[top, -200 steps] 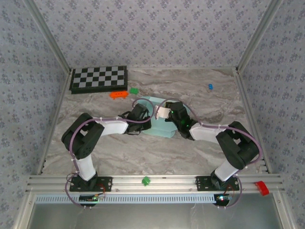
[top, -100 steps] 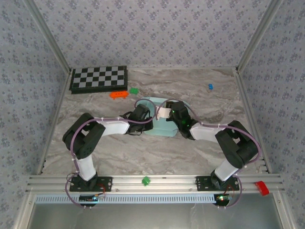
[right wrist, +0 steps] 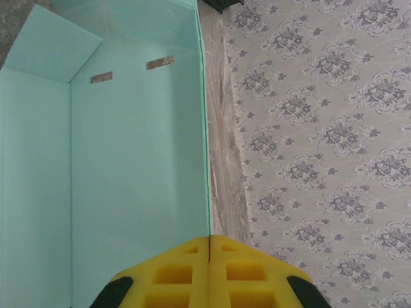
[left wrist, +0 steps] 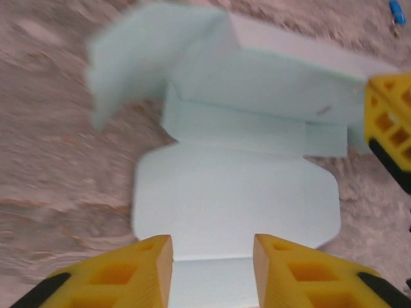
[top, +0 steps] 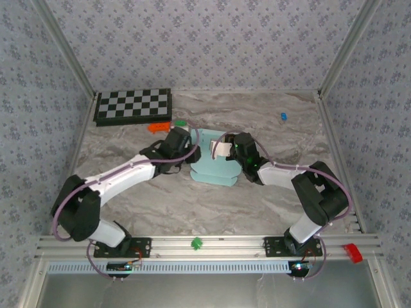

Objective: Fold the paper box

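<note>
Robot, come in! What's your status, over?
Left hand open above paper box. Right hand shut on its wall. Walls partly up. Orange piece near left hand.

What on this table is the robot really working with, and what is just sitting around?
Part of the job:
- paper box, pale mint-blue, partly folded

Just lying about:
- checkerboard
- orange piece
- small green piece
- small blue piece
- green clip and red piece on the front rail
</note>
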